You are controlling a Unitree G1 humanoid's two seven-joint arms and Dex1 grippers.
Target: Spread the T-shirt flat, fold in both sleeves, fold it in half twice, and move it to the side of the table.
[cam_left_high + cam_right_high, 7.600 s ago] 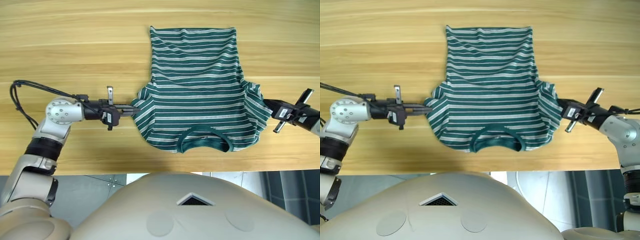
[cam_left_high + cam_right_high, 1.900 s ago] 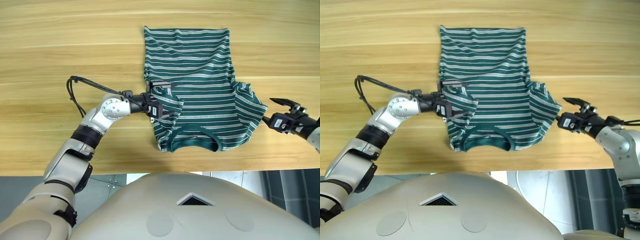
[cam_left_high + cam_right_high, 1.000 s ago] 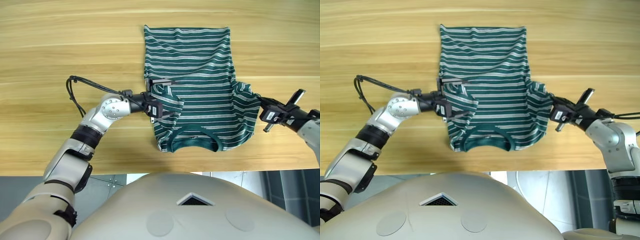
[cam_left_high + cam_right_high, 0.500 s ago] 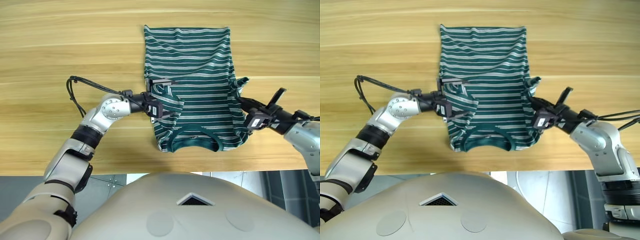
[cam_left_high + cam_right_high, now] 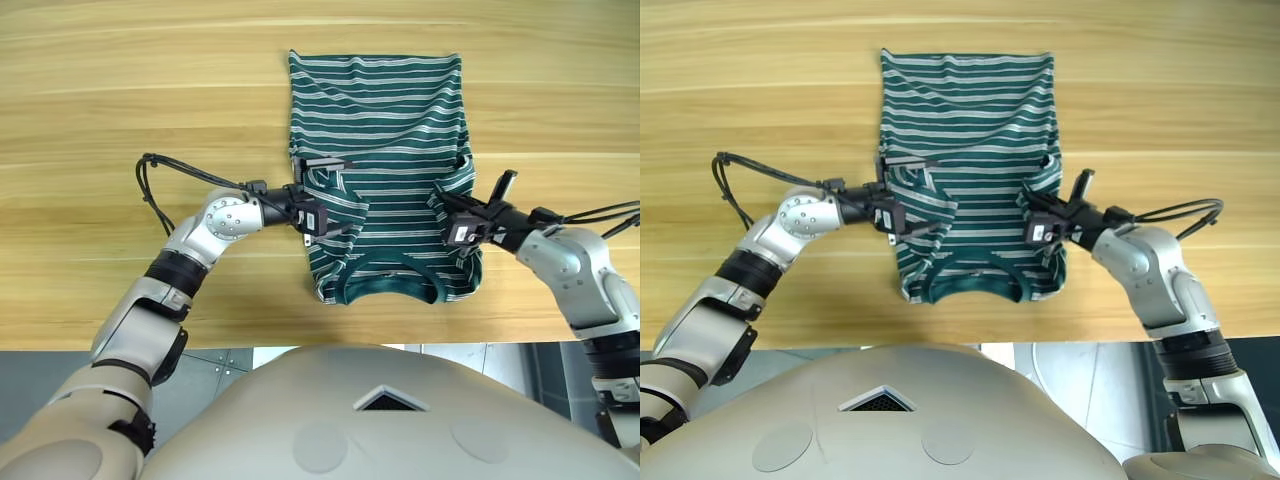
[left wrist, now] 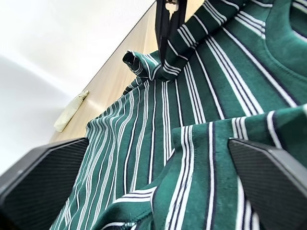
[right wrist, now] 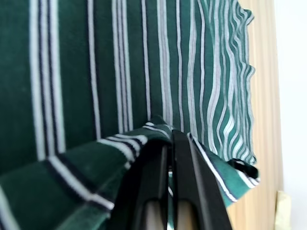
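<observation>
- Your T-shirt lies on the desk, collar nearest you and hem on the far side.
- Your left arm comes in from the side with the elbow bent and the forearm low over the desk.
- The left hand sits over the left sleeve, which is folded in onto the shirt's body.
- Its fingers stand wide apart with striped cloth lying between them, and they clamp nothing.
- Your right arm comes in from the opposite side, forearm roughly level.
- The right hand is pinched tight on the edge of the right sleeve, holding it lifted over the shirt's body.
</observation>
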